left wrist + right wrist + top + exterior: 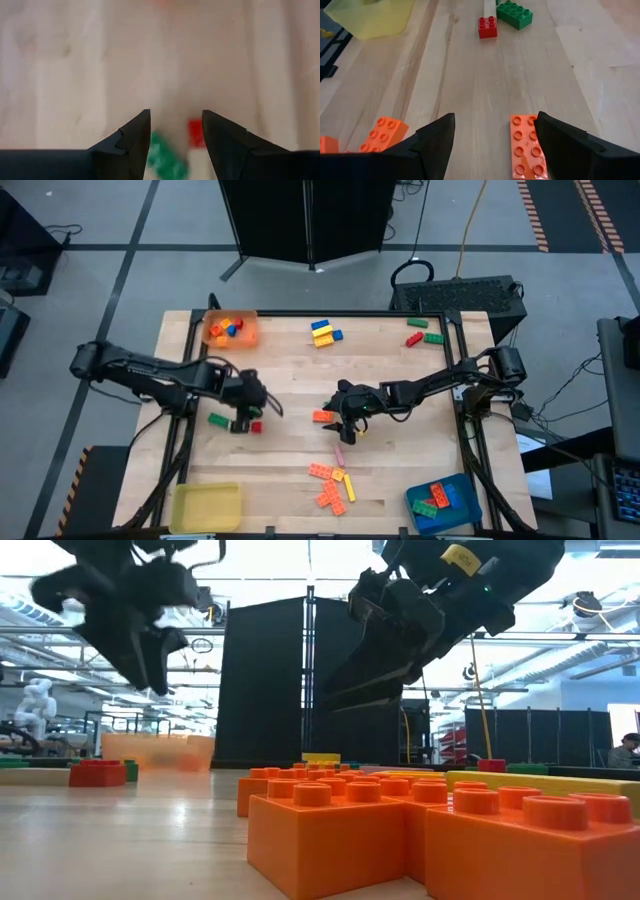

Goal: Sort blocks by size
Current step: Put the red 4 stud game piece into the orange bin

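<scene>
The blocks lie scattered on the wooden table [290,450]. My left gripper [245,418] hangs open above a green block [162,157] and a small red block [196,134], which show between its fingers on the table below. It holds nothing. My right gripper [345,420] stands open near the table's middle, clear of the wood in the low view [345,690]. A flat orange block [527,147] lies beside one of its fingers and another orange block [382,132] outside the other. Nothing is between them.
An orange tray [231,330] with small blocks stands far left, a yellow tray [205,505] near left, a blue tray [443,502] with blocks near right. Orange blocks [333,485] pile at the near middle; yellow-blue blocks [323,332] and a red-green group [425,330] lie far.
</scene>
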Action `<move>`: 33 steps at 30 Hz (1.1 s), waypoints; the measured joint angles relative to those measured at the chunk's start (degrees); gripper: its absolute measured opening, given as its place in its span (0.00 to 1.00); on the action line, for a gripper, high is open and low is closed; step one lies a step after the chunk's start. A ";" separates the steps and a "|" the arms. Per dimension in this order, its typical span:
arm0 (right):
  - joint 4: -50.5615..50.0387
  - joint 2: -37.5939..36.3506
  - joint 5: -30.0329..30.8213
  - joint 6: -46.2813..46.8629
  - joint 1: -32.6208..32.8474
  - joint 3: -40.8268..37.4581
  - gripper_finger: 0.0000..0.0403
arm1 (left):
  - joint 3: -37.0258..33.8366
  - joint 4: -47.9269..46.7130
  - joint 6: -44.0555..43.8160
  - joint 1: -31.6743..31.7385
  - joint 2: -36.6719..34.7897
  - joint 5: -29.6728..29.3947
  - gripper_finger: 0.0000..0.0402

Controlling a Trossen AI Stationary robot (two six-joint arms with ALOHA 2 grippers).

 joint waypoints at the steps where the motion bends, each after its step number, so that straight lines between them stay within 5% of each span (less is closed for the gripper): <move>1: -0.01 0.00 0.00 0.00 0.00 0.00 0.66 | 0.00 1.24 -0.04 -1.31 0.35 0.02 0.44; 11: 0.15 0.02 0.00 -0.85 0.34 0.00 0.66 | 0.00 2.10 -5.66 -9.60 6.48 -4.67 0.44; 33: -1.04 0.07 -0.39 0.09 0.37 0.00 0.66 | 0.00 0.76 -13.41 -13.30 19.62 -8.06 0.45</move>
